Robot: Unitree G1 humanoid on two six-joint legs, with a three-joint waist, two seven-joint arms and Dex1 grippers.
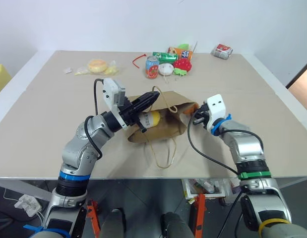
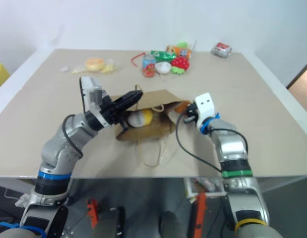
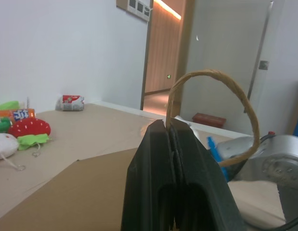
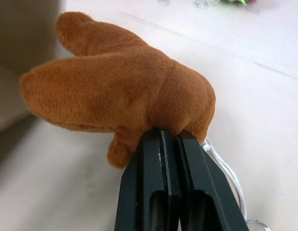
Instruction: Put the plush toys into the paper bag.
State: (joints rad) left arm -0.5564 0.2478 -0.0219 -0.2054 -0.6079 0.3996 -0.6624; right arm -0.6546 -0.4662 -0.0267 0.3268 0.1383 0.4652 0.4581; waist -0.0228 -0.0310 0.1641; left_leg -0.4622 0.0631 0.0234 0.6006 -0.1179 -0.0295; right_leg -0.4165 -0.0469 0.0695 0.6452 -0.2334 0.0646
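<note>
Clamped in the right claw (image 4: pixel 170 137) is the orange-brown plush toy (image 4: pixel 115 86), its black fingers (image 4: pixel 153 183) pinched together on the lower edge of the fuzzy body. The toy is held just beside the right-hand end of the paper bag (image 1: pixel 165 126), at the edge of the bag's mouth; whether it rests on the counter (image 1: pixel 54 109) or is lifted clear cannot be told. The left claw (image 1: pixel 152 99) is closed on one of the bag's twisted-cord handles (image 3: pixel 221 96), which loops up over its tips, so the mouth of the bag is held raised and open. Inside that mouth, near the bag's left end, the white-and-yellow egg-shaped toy (image 1: pixel 152 119) can be seen lying, so one of the two toys is judged to be already in. The second handle (image 1: pixel 163 151) lies slack on the counter on the near side of the bag. Well beyond the bag, a red strawberry-like toy (image 1: pixel 183 64), a small white round toy (image 1: pixel 166 69) and a can (image 1: pixel 152 67) are grouped. What is judged to remain: the orange-brown toy is to be carried into the held-open mouth and released there.
</note>
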